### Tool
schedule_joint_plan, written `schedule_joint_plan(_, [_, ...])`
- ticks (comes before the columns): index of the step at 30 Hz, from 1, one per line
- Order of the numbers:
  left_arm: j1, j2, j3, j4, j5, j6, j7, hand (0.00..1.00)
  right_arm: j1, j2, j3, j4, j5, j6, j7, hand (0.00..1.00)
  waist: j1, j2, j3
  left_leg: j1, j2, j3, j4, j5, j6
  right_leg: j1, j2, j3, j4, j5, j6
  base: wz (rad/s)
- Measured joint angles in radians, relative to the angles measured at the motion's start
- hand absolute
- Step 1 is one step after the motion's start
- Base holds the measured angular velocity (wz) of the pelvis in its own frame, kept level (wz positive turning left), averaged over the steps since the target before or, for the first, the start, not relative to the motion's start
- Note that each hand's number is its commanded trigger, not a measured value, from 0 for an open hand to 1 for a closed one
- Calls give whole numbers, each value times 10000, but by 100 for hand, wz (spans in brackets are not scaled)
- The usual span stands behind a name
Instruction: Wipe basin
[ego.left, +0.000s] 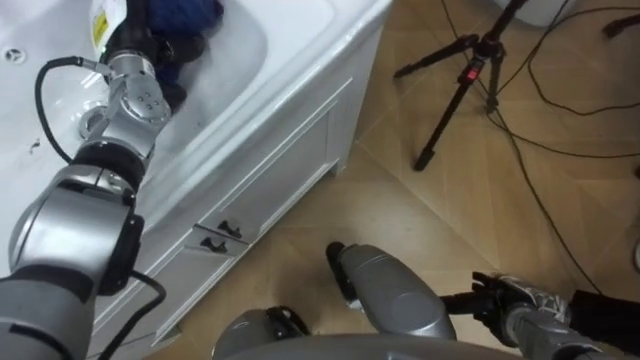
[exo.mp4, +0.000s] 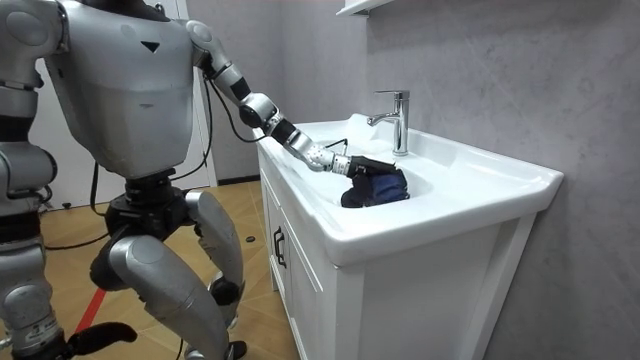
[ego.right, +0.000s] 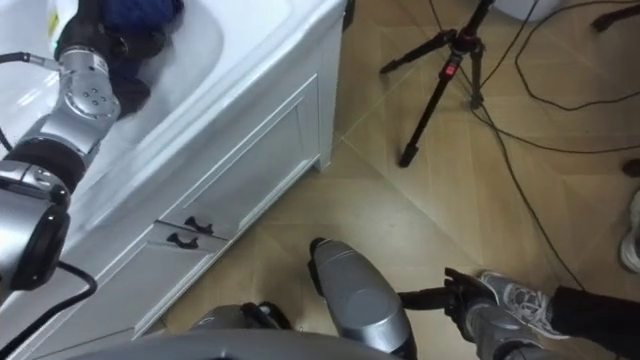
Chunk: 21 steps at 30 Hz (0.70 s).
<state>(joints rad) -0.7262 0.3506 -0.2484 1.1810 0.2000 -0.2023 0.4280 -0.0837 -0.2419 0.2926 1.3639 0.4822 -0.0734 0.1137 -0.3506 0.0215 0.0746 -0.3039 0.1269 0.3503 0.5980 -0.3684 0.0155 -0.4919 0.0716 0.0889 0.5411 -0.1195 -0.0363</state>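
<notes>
I stand at a white vanity, and its basin (exo.mp4: 470, 185) lies ahead on my left. A bunched dark blue cloth (exo.mp4: 380, 188) rests in the bowl, also seen at the top of the eye views as the cloth (ego.left: 190, 15). My left arm reaches into the bowl, and my left hand (ego.left: 150, 45) is shut on the near side of the cloth, with its fingers curled over the cloth in the room view (exo.mp4: 362, 165). My right hand (ego.left: 505, 300) hangs low by my side over the floor, with its fingers relaxed and nothing in it.
A chrome tap (exo.mp4: 397, 118) stands at the back of the basin. The cabinet front below has dark door handles (ego.left: 225, 232). A black tripod (ego.left: 465, 75) and loose cables (ego.left: 560, 120) lie on the wooden floor to my right.
</notes>
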Motion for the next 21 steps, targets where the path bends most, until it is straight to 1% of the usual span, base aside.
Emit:
schedule_joint_plan(6, [-251, -41, 75, -85, -1, 0, 27, 100, 30, -6, -13, -11, -199, -5, -99, 0, -33, 29, -12, -2, 1, 39, -9, -14, 28, 16, -2, 25, -67, 34, 46, -2])
schedule_joint_plan(8, [-262, -115, 76, -287, -4, 0, 155, 100, 69, -7, -13, -17, -259, -7, -227, 0, -42, 97, -38, 7, -4, 42, -10, -27, 51, 28, -21, 18, -62, 42, 59, 0])
schedule_joint_plan(9, [-261, -136, 74, -365, -4, 0, 190, 100, 74, -8, -13, -15, -271, -7, -257, 0, -43, 115, -39, 6, -7, 42, -10, -30, 56, 27, -29, 15, -62, 41, 61, 0])
schedule_joint_plan(13, [-262, -253, 48, -986, -114, 0, 354, 100, 71, -60, -18, -30, -274, -4, -256, 0, -49, 182, -76, 44, -34, 60, -133, 4, 113, 32, -173, 10, -59, 14, 105, 3])
schedule_joint_plan(18, [-266, -305, -43, -1087, -118, -29, 376, 100, 43, -111, -16, -50, -278, 3, -242, 0, -165, 187, -79, 252, -42, 100, -209, 3, 112, 208, -166, 30, -88, -6, 121, 0])
schedule_joint_plan(19, [-266, -310, -44, -1063, -123, -46, 376, 100, 44, -120, -6, -51, -301, 4, -261, 0, -206, 187, -78, 272, -58, 100, -227, 5, 111, 218, -169, 34, -79, -11, 121, 0])
schedule_joint_plan(20, [-266, -310, -43, -1026, -123, -62, 377, 100, 69, -135, -4, -48, -337, 11, -283, 0, -249, 187, -78, 306, -149, 101, -276, 8, 110, 224, -163, 39, -52, -35, 127, 0])
schedule_joint_plan(21, [-266, -309, -42, -1002, -133, -81, 377, 100, 69, -151, -3, -36, -351, 18, -290, 0, -263, 188, -78, 321, -174, 101, -300, 12, 107, 224, -160, 55, -34, -45, 128, 0])
